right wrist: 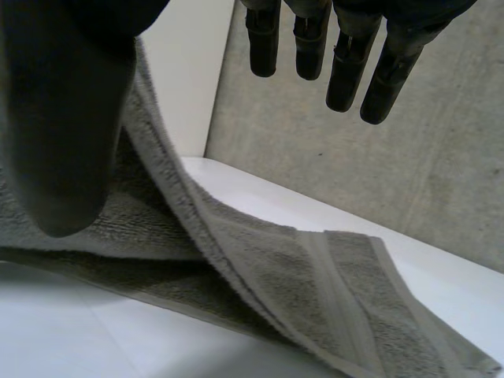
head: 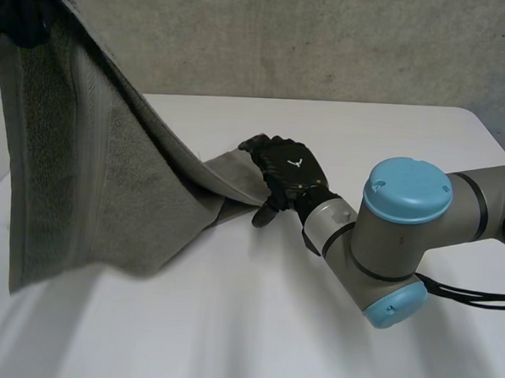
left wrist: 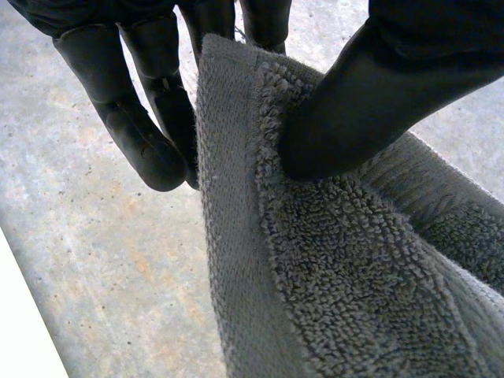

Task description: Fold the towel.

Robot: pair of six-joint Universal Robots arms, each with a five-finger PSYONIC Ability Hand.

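Above the white table (head: 365,136) your towel (head: 84,172) hangs steeply from high at the left down to the middle, where only its lower end rests. Most of its weight pulls on the left hand (left wrist: 370,87), which pinches the upper edge between thumb and fingers. If that pinch slips, the cloth drops in a heap — and your right hand (head: 287,170) sits at the lower end with fingers straight, gripping nothing, so that end could drag away

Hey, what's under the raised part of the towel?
Bare white table. The towel hangs from the left robot hand down to the right robot hand; the table under its low end is covered.
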